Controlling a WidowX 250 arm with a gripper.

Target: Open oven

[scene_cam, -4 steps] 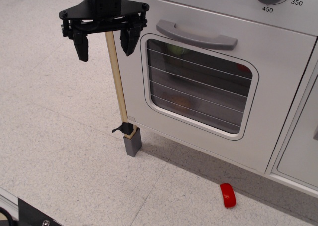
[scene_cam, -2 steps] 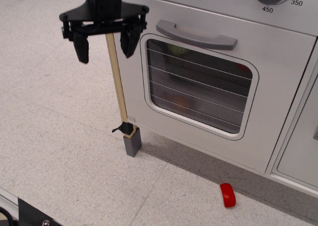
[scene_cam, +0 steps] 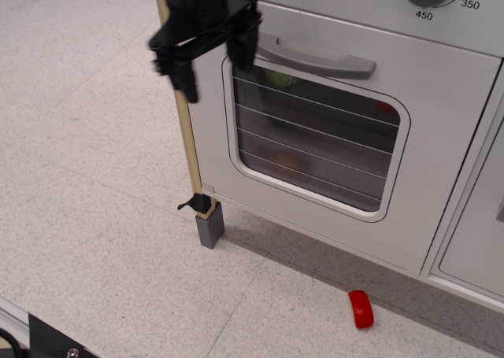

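Oven (scene_cam: 331,130) door shut, gripper (scene_cam: 211,63) open at handle's (scene_cam: 312,57) left end

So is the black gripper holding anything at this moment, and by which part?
Nothing is held. The black gripper hangs open before the white oven's door, near the left end of its grey bar handle.

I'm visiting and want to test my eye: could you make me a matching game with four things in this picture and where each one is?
Things:
1. gripper
2. grey bar handle
3. red object
4. wooden stick

Places:
A. on the floor below the oven
B. standing at the oven's left edge
C. above the oven window
D. open, at the oven's upper left corner

Pairs: 1-D, 2-C, 3-A, 4-B
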